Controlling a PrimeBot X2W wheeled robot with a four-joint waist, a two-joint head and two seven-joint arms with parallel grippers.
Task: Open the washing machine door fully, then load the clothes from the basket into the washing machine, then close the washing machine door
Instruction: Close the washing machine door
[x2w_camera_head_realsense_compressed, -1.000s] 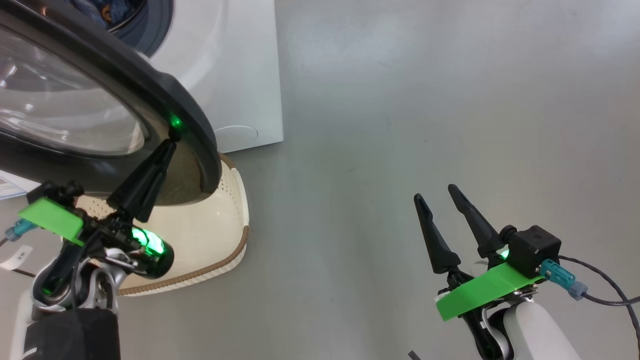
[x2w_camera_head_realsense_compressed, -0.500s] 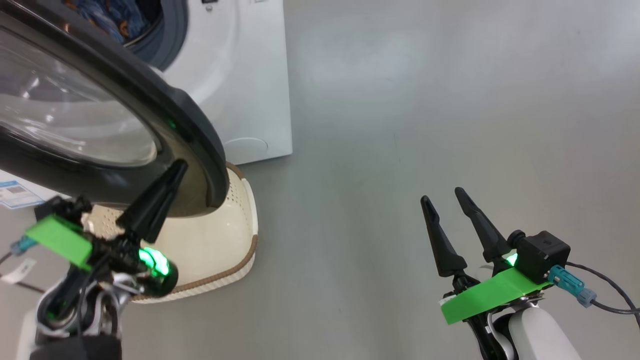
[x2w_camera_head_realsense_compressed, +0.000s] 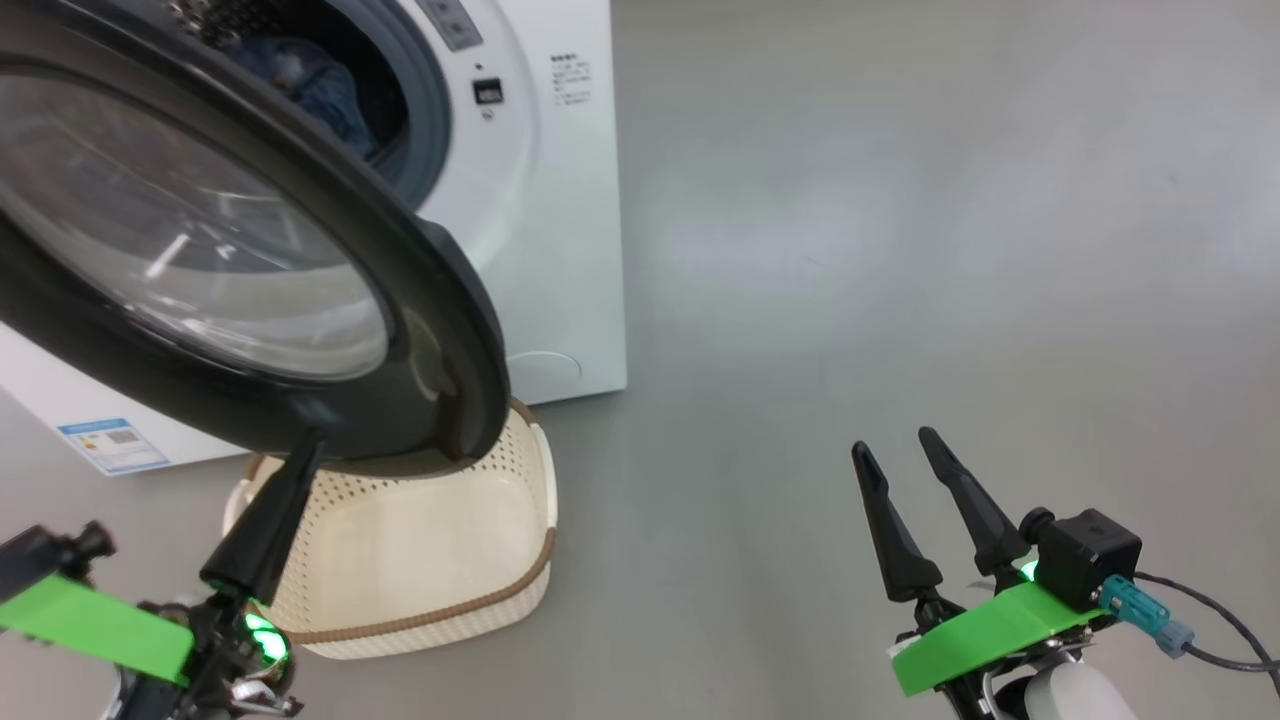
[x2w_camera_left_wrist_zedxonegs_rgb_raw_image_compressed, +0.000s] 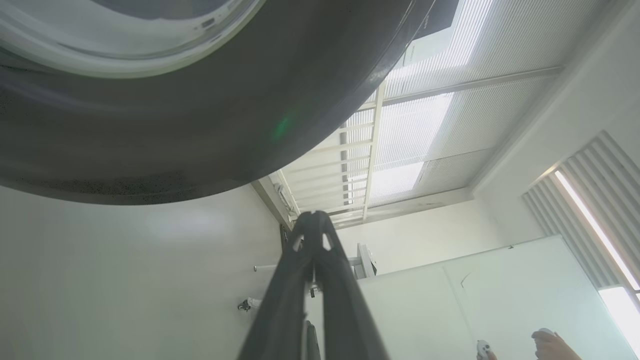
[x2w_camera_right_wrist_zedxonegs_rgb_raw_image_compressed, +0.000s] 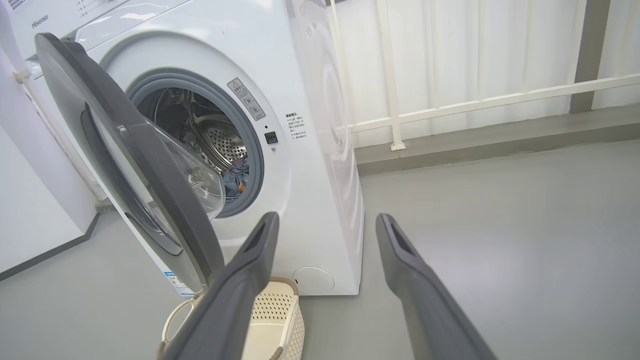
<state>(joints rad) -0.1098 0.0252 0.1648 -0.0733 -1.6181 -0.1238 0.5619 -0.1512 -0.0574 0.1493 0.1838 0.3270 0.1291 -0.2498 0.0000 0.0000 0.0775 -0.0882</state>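
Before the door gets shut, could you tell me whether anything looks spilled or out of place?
Nothing stands out: the clothes lie inside the washing machine, the basket stands upright, and the door hangs partly open above it.

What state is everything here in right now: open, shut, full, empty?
Door, partly open.
Clothes, inside the washing machine.
Basket, empty, on the floor under the door.
Left gripper, shut, holding nothing.
Right gripper, open, holding nothing.
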